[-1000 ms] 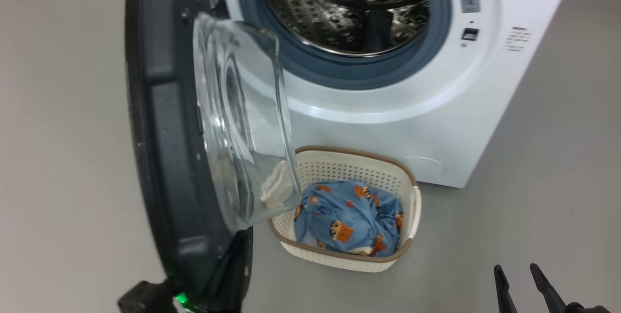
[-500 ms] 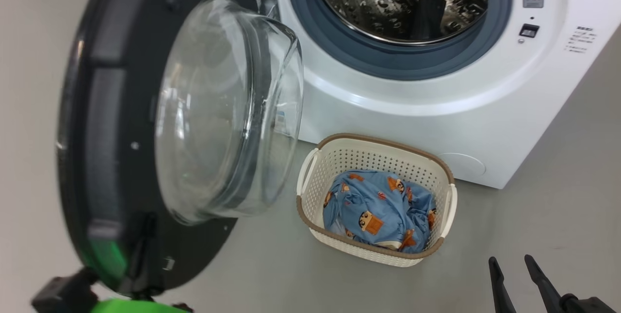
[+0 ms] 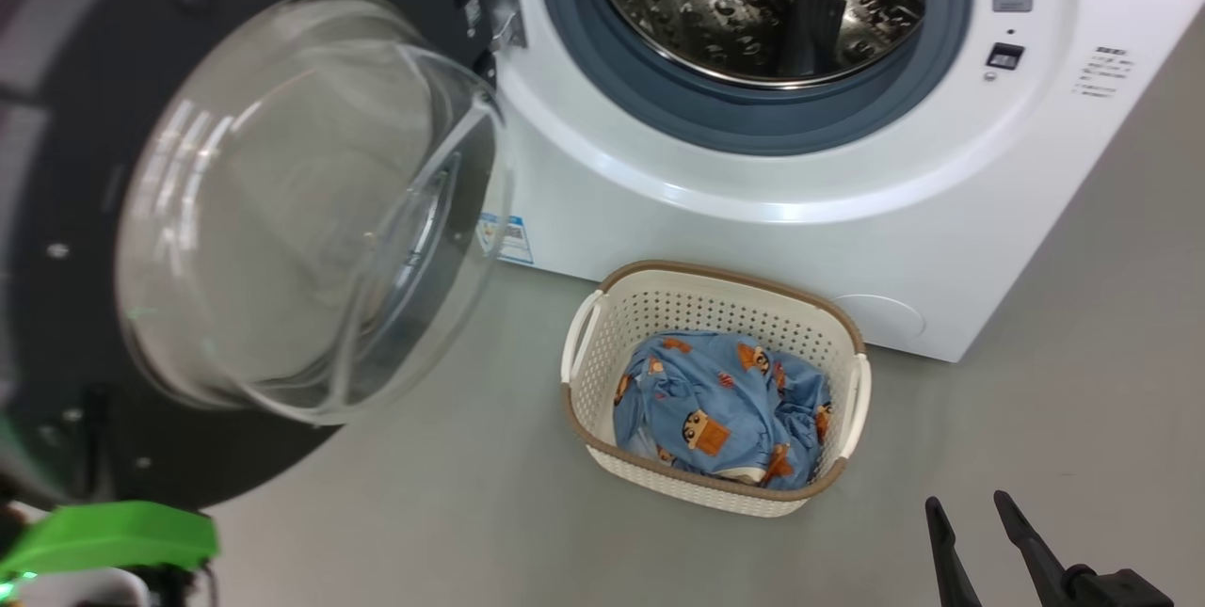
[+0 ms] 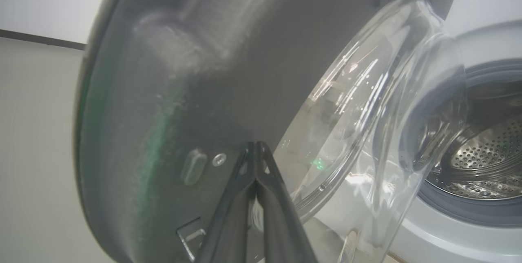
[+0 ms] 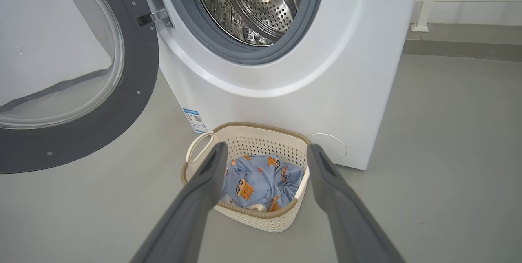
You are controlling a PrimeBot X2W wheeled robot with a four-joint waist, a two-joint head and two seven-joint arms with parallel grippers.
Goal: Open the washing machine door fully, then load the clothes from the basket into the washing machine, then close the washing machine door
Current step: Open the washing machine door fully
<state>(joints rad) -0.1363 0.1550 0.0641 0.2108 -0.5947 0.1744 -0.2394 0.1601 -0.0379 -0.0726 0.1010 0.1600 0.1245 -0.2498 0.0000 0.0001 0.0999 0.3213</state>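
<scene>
By the door (image 4: 163, 71), left end effector (image 4: 256, 146) is clenched; right end effector (image 5: 267, 146) gapes empty.

Head view down on basket (image 3: 706, 320) and washing machine (image 3: 753, 249) — right wrist lower, same pair — left wrist close to door (image 4: 163, 91)

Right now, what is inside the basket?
The basket holds light blue clothes printed with orange-brown cartoon figures, bunched in a heap. They cover most of the basket's floor, so anything beneath them cannot be seen.
</scene>
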